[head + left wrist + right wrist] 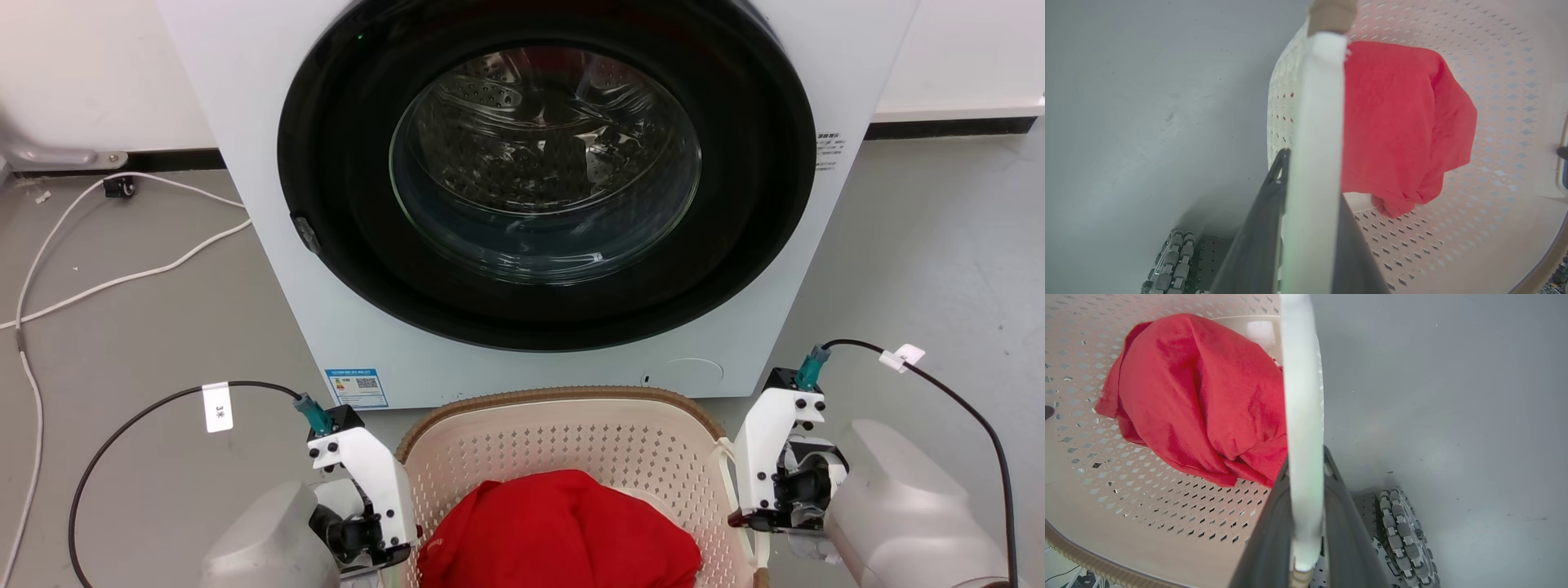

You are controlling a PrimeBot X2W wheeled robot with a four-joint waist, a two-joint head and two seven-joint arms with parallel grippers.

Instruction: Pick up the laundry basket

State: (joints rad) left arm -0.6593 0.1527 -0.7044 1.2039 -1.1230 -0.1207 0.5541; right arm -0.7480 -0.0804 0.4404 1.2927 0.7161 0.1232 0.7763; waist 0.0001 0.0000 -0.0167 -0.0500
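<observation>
The laundry basket (563, 441), cream-pink with perforated walls and a brown woven rim (563, 395), sits low in the head view, just before the washer. A red garment (563, 531) lies bunched inside it. My left gripper (371, 539) is at the basket's left side and my right gripper (759, 514) at its right side. In the left wrist view, my left gripper (1312, 175) is shut on the white left handle (1318, 102), one dark finger on each side. Likewise my right gripper (1306, 457) is shut on the white right handle (1300, 375). Whether the basket rests on the floor I cannot tell.
A white front-loading washer (245, 122) with its round glass door (545, 163) closed stands right behind the basket. White cables (122, 278) trail over the grey floor at the left. My base's roller wheels (1171, 261) (1404, 535) are on the floor outside the basket.
</observation>
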